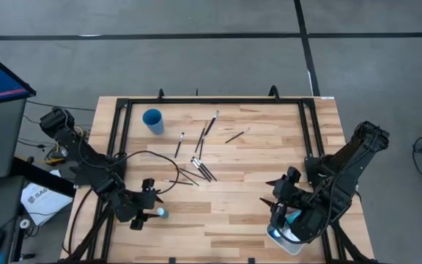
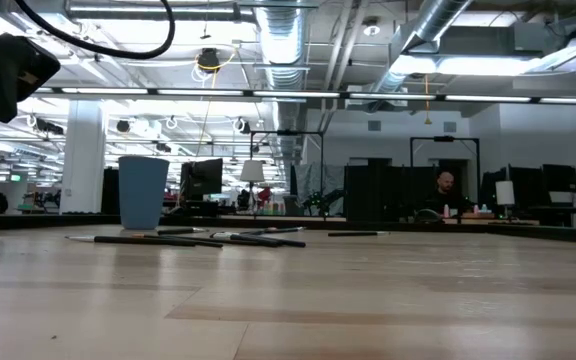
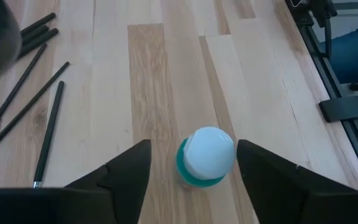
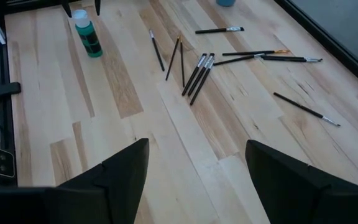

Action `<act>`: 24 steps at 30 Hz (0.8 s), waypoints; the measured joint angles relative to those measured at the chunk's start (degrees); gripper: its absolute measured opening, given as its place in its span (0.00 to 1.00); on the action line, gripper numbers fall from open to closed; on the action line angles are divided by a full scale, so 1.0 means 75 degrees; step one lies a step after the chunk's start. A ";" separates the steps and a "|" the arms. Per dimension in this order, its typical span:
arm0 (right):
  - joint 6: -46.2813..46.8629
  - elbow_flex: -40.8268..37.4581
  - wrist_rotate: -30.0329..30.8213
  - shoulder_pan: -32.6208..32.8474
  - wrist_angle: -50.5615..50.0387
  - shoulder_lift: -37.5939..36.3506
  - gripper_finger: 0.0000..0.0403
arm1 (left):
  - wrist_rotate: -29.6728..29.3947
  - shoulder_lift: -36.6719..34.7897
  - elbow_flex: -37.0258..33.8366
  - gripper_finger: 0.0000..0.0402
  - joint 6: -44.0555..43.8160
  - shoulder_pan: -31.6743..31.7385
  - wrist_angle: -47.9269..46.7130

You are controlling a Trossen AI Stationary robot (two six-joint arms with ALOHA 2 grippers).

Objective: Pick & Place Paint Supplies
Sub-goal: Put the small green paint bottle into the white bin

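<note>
high view: left gripper (image 1: 146,213) low at the near left of the table (image 1: 233,213), teal paint bottle (image 1: 161,213) right at its tip. Brushes (image 1: 200,167) lie scattered mid-table, well apart from it; blue cup (image 1: 152,120) at the far left. Right gripper (image 1: 283,214) parked over the white tray (image 1: 286,243) at the near right corner.
low view: cup (image 2: 143,192) upright, brushes (image 2: 208,239) flat on the wood in front of it. Neither claw readable here.
left wrist view: bottle (image 3: 205,157) upright between the left fingers (image 3: 126,171), a gap showing on both sides. Fingers spread, no contact, nothing pinched.
right wrist view: right fingers (image 4: 126,168) spread wide, holding nothing. Bottle (image 4: 89,35) seen far across the table, brushes (image 4: 197,71) off to its right.
handling, bottle: probably light, rigid plastic, smooth round wall, so it may slip or tip. Better gripped on the teal body below the pale cap, squarely across, low.
handling, brushes: thin, light, stiff handles lying flat; likely need a pinch mid-handle, clear of the bristles.
</note>
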 joint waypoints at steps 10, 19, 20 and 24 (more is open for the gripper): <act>-0.0012 -0.0001 0.0001 -0.0003 -0.0015 0.0000 0.65 | -0.0187 0.0039 0.0000 0.62 0.0369 -0.0001 0.0057; -0.0015 -0.0003 0.0002 -0.0003 -0.0023 0.0000 0.65 | 0.0002 0.0645 -0.0006 0.62 0.0353 -0.0002 0.0279; -0.0015 -0.0001 0.0002 -0.0003 -0.0023 0.0000 0.65 | 0.0002 0.0699 -0.0006 0.62 0.0353 0.0000 0.0277; -0.0009 -0.0003 0.0002 -0.0005 -0.0023 0.0000 0.65 | -0.0006 0.0750 -0.0006 0.60 0.0350 0.0000 0.0322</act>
